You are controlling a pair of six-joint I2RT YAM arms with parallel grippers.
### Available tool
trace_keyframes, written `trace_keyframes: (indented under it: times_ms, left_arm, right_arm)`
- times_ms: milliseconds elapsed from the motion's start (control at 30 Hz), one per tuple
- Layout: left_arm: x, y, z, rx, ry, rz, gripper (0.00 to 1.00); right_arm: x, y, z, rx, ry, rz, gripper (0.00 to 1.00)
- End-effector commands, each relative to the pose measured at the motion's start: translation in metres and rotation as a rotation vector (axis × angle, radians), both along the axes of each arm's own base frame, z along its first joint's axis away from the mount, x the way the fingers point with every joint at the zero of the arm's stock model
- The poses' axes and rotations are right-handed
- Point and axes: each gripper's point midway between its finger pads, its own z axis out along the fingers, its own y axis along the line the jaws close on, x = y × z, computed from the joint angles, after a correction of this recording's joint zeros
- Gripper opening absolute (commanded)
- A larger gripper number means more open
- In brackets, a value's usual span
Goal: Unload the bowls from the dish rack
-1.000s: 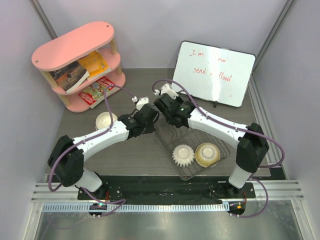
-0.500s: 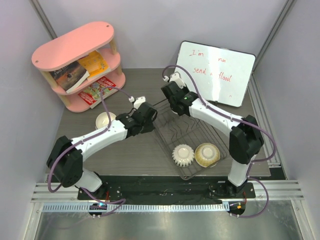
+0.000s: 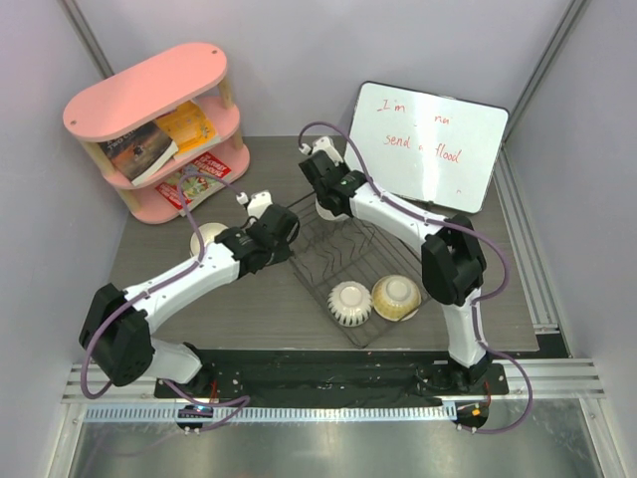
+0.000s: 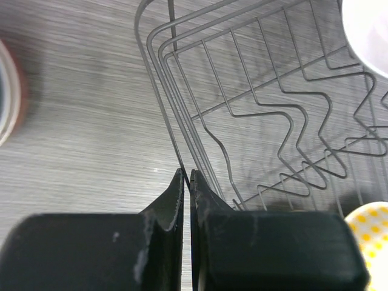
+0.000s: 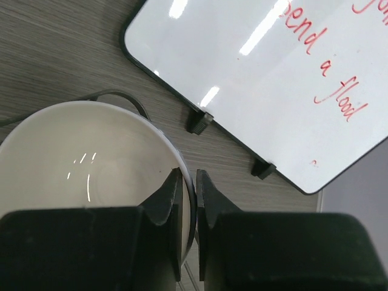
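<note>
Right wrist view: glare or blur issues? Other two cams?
Right wrist: ceiling-light streaks glare on the whiteboard, small highlights inside the cream bowl, fingers soft up close. Left wrist: dish rack wires sharp, bowl at the left edge blurred, white bowl top right blown out. Top external: sharp, but glare on the whiteboard washes out part of the writing.

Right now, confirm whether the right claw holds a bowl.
Yes, the right claw pinches the rim of the cream bowl.
</note>
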Motion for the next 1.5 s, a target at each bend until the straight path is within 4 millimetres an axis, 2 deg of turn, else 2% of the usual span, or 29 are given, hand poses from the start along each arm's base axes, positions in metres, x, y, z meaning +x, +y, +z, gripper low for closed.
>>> trace_keyframes:
  times_ms: [0,67,133,367,500,533,600,633,667,700,733,767,833,867,900,933,1000,1167,1233,1267,1300,1367,1400,1467]
  left_arm:
    - [-0.040,0.045,-0.028,0.194,0.154,-0.004,0.00]
    - [-0.042,0.037,-0.029,0.187,0.151,-0.024,0.00]
    - [-0.043,0.028,-0.028,0.190,0.138,-0.034,0.00]
    - [-0.047,-0.010,-0.048,0.229,0.169,-0.090,0.00]
    - [-0.043,-0.029,-0.052,0.240,0.170,-0.119,0.00]
    - [-0.042,-0.031,-0.051,0.240,0.168,-0.123,0.00]
    - [-0.040,-0.032,-0.046,0.234,0.152,-0.125,0.00]
    - [-0.040,-0.030,-0.043,0.233,0.144,-0.118,0.02]
    - [-0.040,-0.026,-0.039,0.241,0.132,-0.105,0.05]
    - [-0.039,-0.024,-0.029,0.228,0.108,-0.096,0.12]
    - [-0.039,-0.020,-0.025,0.230,0.096,-0.088,0.15]
    - [-0.036,-0.016,-0.018,0.233,0.069,-0.069,0.18]
    - [-0.036,-0.010,-0.001,0.228,0.036,-0.055,0.32]
    - [-0.035,-0.009,0.006,0.229,0.021,-0.049,0.38]
    - [-0.035,-0.002,0.012,0.251,0.016,-0.041,0.41]
    - [-0.034,-0.001,0.024,0.240,-0.009,-0.033,0.42]
    - [-0.032,0.007,0.032,0.256,-0.032,-0.010,0.48]
    - [-0.032,0.022,0.054,0.252,-0.088,0.042,0.50]
    - [-0.033,0.033,0.064,0.265,-0.119,0.075,0.51]
    - [-0.033,0.038,0.075,0.253,-0.146,0.091,0.51]
    - [-0.035,0.044,0.082,0.249,-0.165,0.109,0.55]
    - [-0.036,0.060,0.098,0.276,-0.213,0.138,0.57]
    - [-0.038,0.070,0.114,0.256,-0.251,0.155,0.58]
    - [-0.043,0.092,0.130,0.284,-0.289,0.193,0.61]
  right_arm:
    - [0.031,0.024,0.015,0.120,-0.086,0.010,0.01]
    - [0.035,0.029,0.010,0.113,-0.078,0.023,0.01]
    - [0.041,0.034,0.018,0.128,-0.094,0.031,0.01]
    - [0.055,0.056,0.018,0.157,-0.098,0.079,0.01]
    - [0.049,0.051,0.019,0.158,-0.092,0.077,0.01]
    - [0.046,0.049,0.031,0.175,-0.111,0.080,0.01]
    - [0.039,0.046,0.035,0.179,-0.106,0.087,0.01]
    - [0.034,0.042,0.054,0.203,-0.130,0.090,0.01]
    - [0.028,0.039,0.053,0.200,-0.121,0.094,0.01]
    - [0.023,0.036,0.061,0.210,-0.128,0.094,0.01]
    - [0.015,0.033,0.075,0.233,-0.131,0.100,0.01]
    - [0.009,0.032,0.080,0.239,-0.127,0.105,0.01]
    - [-0.001,0.028,0.087,0.239,-0.116,0.109,0.01]
    - [-0.009,0.027,0.100,0.250,-0.130,0.117,0.01]
    - [-0.013,0.026,0.104,0.248,-0.129,0.118,0.01]
    - [-0.019,0.024,0.108,0.247,-0.125,0.122,0.01]
    - [-0.027,0.022,0.117,0.276,-0.131,0.133,0.01]
    - [-0.041,0.024,0.125,0.331,-0.107,0.166,0.01]
    - [-0.049,0.031,0.124,0.352,-0.089,0.192,0.01]
    - [-0.054,0.036,0.125,0.359,-0.084,0.211,0.01]
    - [-0.059,0.043,0.127,0.389,-0.085,0.223,0.01]
    - [-0.070,0.060,0.125,0.387,-0.077,0.264,0.01]
    - [-0.073,0.068,0.121,0.377,-0.072,0.280,0.01]
    - [-0.084,0.093,0.119,0.379,-0.057,0.341,0.01]
